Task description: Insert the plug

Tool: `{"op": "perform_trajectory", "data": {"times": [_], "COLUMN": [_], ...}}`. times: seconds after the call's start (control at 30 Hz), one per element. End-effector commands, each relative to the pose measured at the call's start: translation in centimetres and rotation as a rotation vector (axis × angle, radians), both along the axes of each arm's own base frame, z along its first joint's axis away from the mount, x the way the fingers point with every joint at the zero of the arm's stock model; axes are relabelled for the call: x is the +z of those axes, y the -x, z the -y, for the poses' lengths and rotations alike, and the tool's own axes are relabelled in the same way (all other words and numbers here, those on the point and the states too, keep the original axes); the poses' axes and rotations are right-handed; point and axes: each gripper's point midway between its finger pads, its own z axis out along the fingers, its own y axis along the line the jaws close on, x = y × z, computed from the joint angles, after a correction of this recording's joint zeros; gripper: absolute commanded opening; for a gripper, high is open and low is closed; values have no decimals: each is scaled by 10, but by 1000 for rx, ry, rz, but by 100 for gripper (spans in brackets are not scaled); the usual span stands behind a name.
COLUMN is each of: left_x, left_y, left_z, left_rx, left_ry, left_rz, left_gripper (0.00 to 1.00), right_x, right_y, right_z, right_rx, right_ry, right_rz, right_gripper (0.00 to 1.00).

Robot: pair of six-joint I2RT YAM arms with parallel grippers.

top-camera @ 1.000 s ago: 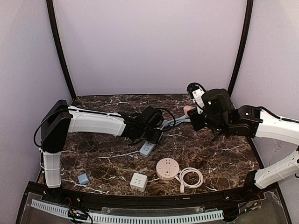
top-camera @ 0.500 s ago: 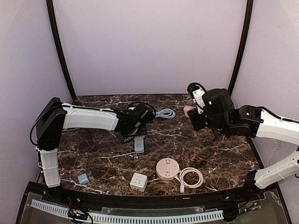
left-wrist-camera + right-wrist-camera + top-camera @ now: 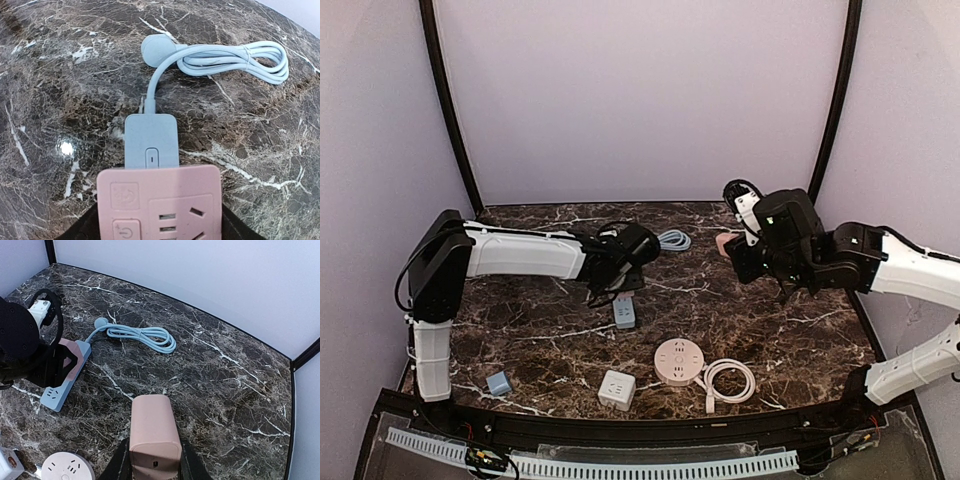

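Pink plug point(image 3: 155, 432) pinched in right tool point(image 3: 155, 462); strip point(image 3: 75, 354), pinched by left tool point(image 3: 160, 227), sits well apart at frame left.

white arms point(image 3: 520, 257), black joints point(image 3: 440, 270), looping black cables point(image 3: 738, 187).

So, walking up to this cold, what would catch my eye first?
Two arms reach over a dark marble table. The left gripper holds a pink socket strip over a blue power strip, whose cable lies coiled behind it. On the right, the right gripper clamps a pink block above the table.
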Motion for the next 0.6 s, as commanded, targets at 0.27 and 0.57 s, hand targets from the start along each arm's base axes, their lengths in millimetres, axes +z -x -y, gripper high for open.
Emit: {"op": "perform_trajectory", "data": {"times": [0.27,0.57], "left_x": [25,79], "left_y": [1,1], "left_z": [22,-9], "left_rx": [-92,-113], "left_ry": [21,6], "left_rz": [-2,149], "left_gripper": [99,99], "right_x": [24,27], "right_y": [1,10], "right_z": [-5,-36], "right_rx": [9,113], "right_ry": [-67,-107], "right_rz": [-15,-132], "right_gripper": [0,0]}}
